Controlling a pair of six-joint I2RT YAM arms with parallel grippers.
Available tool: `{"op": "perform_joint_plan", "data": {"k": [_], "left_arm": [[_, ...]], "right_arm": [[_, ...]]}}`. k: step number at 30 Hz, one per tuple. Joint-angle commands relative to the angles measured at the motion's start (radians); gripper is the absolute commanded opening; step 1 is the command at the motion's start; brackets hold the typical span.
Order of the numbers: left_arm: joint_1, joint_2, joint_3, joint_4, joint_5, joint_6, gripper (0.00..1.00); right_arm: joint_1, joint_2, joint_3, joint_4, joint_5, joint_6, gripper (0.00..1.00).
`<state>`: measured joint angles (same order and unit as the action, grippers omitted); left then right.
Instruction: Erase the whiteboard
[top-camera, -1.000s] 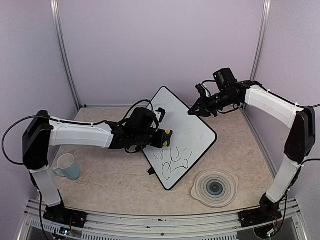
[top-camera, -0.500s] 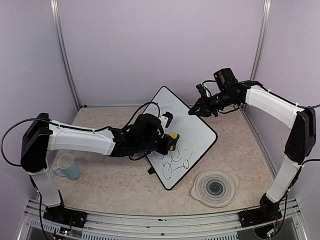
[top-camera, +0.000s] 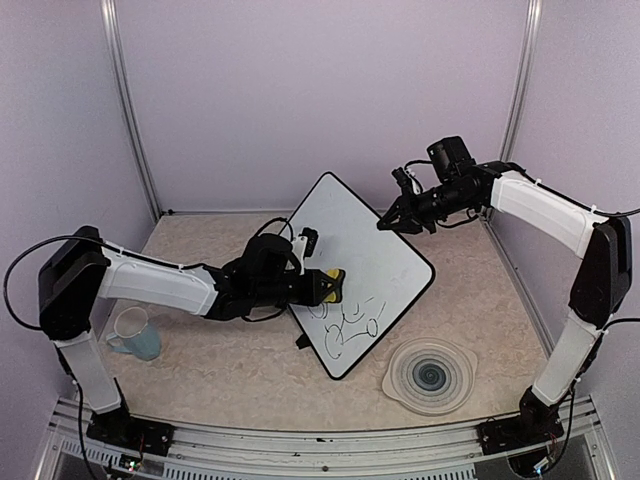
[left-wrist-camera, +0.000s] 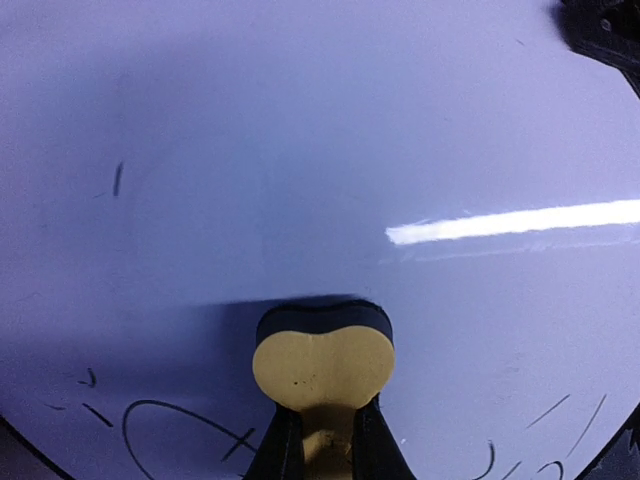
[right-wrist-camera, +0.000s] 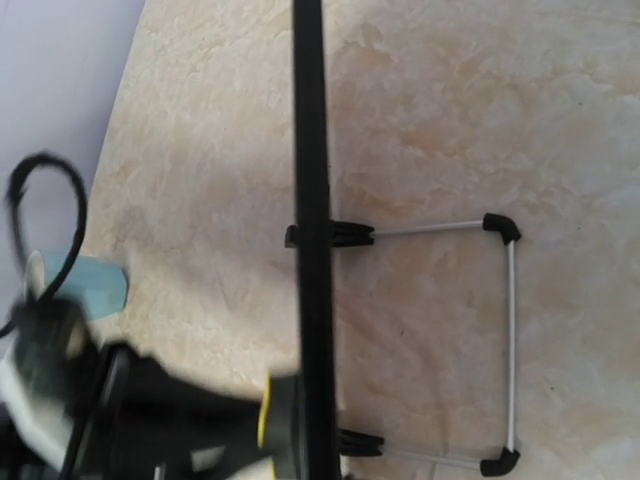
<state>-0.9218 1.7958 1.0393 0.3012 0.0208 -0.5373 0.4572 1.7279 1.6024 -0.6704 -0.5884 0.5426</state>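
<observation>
The whiteboard (top-camera: 375, 255) stands tilted on its wire stand, with black marker loops (top-camera: 345, 325) on its lower part. My left gripper (top-camera: 322, 285) is shut on a yellow eraser (top-camera: 332, 284) with a black felt face, pressed flat on the board just above the marks. In the left wrist view the eraser (left-wrist-camera: 322, 358) sits between my dark fingers (left-wrist-camera: 280, 450) against the white board (left-wrist-camera: 300, 150), with marker strokes (left-wrist-camera: 170, 425) below. My right gripper (top-camera: 392, 222) is closed on the board's upper right edge. The right wrist view looks down along the black frame (right-wrist-camera: 310, 150).
A pale blue mug (top-camera: 133, 333) stands at the left, also in the right wrist view (right-wrist-camera: 100, 285). A round ribbed plate (top-camera: 429, 375) lies front right of the board. The stand's wire loop (right-wrist-camera: 508, 330) rests on the table behind the board. Walls close in on three sides.
My left gripper swept the eraser down and right across the board, then back left and lower, nearer the marks. The right arm and the board have not moved.
</observation>
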Motion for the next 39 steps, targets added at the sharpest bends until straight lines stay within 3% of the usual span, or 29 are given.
{"op": "perform_joint_plan", "data": {"k": [1,9,14,20,30,34,39], "left_arm": [[0.090,0.121,-0.094,-0.168,-0.097,-0.067,0.00],[0.168,0.186,-0.013,-0.261,-0.106,-0.104,0.00],[0.181,0.184,0.068,-0.266,-0.040,-0.111,0.00],[0.140,0.179,0.273,-0.258,0.084,-0.038,0.00],[0.135,0.314,0.638,-0.366,0.154,-0.015,0.00],[0.146,0.328,0.573,-0.357,0.151,-0.039,0.00],[0.184,0.227,0.282,-0.266,0.103,-0.088,0.00]], "right_arm": [[0.006,-0.027,-0.001,0.027,-0.022,0.059,0.00],[-0.001,-0.028,0.000,0.023,-0.030,0.047,0.00],[-0.002,-0.027,-0.004,0.027,-0.041,0.041,0.00],[-0.002,-0.024,-0.018,0.041,-0.064,0.041,0.00],[0.000,-0.016,-0.021,0.055,-0.087,0.042,0.00],[0.000,-0.014,-0.014,0.049,-0.079,0.042,0.00],[-0.003,-0.019,-0.010,0.045,-0.062,0.046,0.00]]}}
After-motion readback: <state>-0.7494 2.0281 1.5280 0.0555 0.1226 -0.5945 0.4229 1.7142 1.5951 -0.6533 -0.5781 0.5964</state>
